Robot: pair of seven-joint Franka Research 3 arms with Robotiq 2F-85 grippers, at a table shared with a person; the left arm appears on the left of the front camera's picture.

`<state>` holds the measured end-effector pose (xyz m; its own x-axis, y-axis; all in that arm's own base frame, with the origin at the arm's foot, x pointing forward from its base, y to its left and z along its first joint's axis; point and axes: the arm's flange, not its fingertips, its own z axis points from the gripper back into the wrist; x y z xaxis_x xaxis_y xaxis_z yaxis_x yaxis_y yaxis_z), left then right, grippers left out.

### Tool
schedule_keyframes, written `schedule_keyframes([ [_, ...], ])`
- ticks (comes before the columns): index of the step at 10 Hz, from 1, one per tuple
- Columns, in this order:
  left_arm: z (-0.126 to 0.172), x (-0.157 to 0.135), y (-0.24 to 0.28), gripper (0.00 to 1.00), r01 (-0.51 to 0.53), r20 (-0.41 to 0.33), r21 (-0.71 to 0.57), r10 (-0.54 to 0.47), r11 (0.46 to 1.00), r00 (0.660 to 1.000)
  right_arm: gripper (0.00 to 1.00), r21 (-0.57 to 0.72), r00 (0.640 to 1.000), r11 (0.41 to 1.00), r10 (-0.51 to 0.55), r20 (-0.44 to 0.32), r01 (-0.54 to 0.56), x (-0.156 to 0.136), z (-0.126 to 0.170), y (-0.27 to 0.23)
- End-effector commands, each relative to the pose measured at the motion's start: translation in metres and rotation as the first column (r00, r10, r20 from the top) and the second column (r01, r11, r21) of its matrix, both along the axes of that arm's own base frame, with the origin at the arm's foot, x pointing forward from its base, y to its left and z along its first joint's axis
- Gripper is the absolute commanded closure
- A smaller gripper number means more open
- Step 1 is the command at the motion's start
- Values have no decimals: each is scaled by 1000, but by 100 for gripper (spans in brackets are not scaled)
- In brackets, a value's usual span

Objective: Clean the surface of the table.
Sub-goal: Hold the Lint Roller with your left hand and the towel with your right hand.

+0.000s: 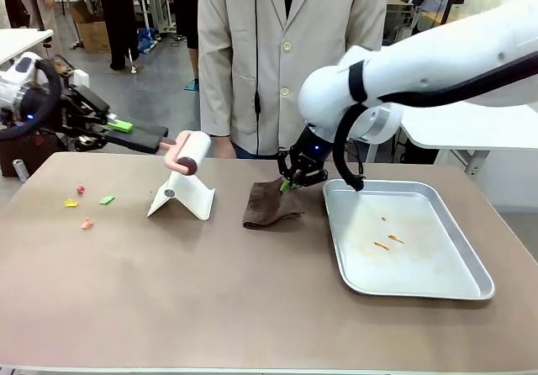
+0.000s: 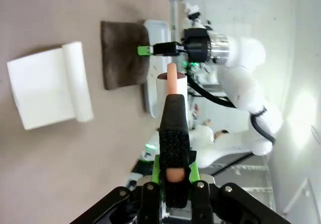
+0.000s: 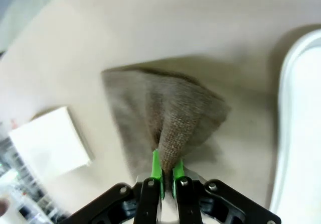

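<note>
- The brown cloth (image 1: 269,205) is pinched by the middle of one edge in the clamped right gripper (image 1: 290,182). The rest is draped on the table (image 1: 210,299), just beside the tray (image 1: 420,266).
- The lint roller (image 1: 192,152) is gripped by its pink handle in the left gripper (image 1: 153,139), above the white stand (image 1: 182,197).
- Scraps (image 1: 107,199) are scattered further left, nearer the left arm. A cloth sweep that way would probably be blocked by the stand.

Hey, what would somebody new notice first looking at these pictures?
The right tool pinches a rumpled brown cloth on the brownish table, just beside the shiny silver metal tray. At the left, the left tool holds a pink-handled white lint roller by a white folded stand, near small coloured scraps.
</note>
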<state>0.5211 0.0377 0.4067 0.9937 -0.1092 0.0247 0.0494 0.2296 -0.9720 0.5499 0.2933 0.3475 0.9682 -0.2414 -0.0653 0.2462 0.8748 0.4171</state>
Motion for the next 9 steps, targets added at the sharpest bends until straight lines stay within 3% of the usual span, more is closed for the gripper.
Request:
schedule_keyframes([
  [1, 16, 4, 31, 83, 5, -41, -75, -8, 997, 999, 100, 252, 985, 952, 169, 40, -174, -49, 6, -33],
  [3, 26, -13, 62, 83, 39, -50, -126, -46, 991, 998, 100, 459, 957, 840, 258, 133, -290, -83, 21, -59],
  [4, 29, -23, 70, 83, 20, -41, -119, -25, 993, 999, 100, 519, 957, 804, 248, 149, -289, -95, 27, -70],
  [6, 38, -66, 90, 83, 3, 38, -81, 0, 997, 999, 100, 671, 955, 680, 210, 208, -296, -119, 38, -104],
  [7, 43, -90, 95, 83, 48, 92, -66, -41, 997, 995, 100, 725, 959, 627, 185, 216, -285, -130, 42, -124],
  [9, 46, -137, 83, 83, 86, 202, -17, -80, 996, 976, 100, 789, 962, 560, 54, 267, -251, -154, 45, -190],
])
